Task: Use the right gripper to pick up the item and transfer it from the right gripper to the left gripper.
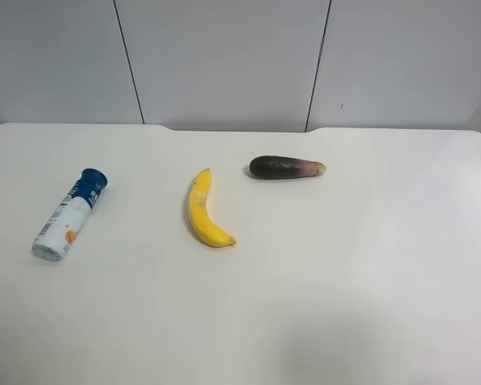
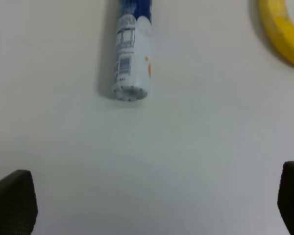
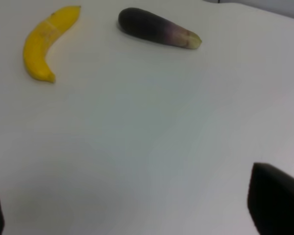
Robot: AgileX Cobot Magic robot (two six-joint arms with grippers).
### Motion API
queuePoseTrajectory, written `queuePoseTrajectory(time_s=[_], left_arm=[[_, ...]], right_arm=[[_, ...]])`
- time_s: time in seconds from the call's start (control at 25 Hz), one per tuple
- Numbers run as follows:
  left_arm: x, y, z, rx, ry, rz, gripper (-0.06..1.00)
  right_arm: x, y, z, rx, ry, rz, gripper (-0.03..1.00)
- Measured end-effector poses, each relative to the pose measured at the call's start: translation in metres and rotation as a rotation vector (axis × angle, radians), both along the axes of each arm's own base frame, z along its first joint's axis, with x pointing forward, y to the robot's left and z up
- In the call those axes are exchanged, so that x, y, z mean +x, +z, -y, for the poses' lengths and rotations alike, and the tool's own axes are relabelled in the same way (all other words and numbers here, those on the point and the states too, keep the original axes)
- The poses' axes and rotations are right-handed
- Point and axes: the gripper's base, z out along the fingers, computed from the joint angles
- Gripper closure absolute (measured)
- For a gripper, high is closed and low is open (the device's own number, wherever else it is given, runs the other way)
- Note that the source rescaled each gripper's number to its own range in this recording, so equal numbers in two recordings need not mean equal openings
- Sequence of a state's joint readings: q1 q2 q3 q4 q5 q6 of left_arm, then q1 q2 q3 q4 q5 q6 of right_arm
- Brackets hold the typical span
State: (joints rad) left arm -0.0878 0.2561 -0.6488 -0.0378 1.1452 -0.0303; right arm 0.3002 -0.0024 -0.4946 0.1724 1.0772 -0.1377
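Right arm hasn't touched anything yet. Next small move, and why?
Probably swing the right gripper toward the bottle. Its fingers are spread wide over bare table, and its wrist view shows only the banana and eggplant, not the bottle. The bottle lies on its side left of the banana, apart from it, in the left wrist view, so the right arm must move over it before descending.

- White bottle [image 1: 69, 215] lies on its side on the white table [image 1: 345, 265], at 9 o'clock of the view; dark blue cap points toward 1 o'clock, base toward 7 o'clock.
- Banana [image 1: 203, 211] lies near centre, well apart from the bottle.
- Eggplant [image 1: 286, 167] lies at 2 o'clock of the banana, near it but not touching, pale end toward 3 o'clock.
- Grey wall panels [image 1: 224, 56] at 12 o'clock.
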Motion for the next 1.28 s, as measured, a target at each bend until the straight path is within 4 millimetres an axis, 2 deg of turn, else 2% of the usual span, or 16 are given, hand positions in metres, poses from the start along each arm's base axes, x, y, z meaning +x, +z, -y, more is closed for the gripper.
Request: queuePoseTrajectory(time_s=[0.2, 0.28, 0.64, 1.28], left_arm=[[-0.031, -0.023, -0.003, -0.012, -0.001, 0.128, -0.05], [-0.035, -0.028, -0.003, -0.012, -0.002, 0.142, -0.05], [-0.027, -0.033, -0.003, 0.015, -0.019, 0.197, -0.05], [-0.027, -0.032, -0.003, 0.015, -0.019, 0.204, -0.05]], right_arm=[[0.000, 0.000, 0.000, 0.000, 0.000, 0.000, 0.02], [0.000, 0.000, 0.000, 0.000, 0.000, 0.000, 0.02], [0.000, 0.000, 0.000, 0.000, 0.000, 0.000, 0.02], [0.000, 0.000, 0.000, 0.000, 0.000, 0.000, 0.02]])
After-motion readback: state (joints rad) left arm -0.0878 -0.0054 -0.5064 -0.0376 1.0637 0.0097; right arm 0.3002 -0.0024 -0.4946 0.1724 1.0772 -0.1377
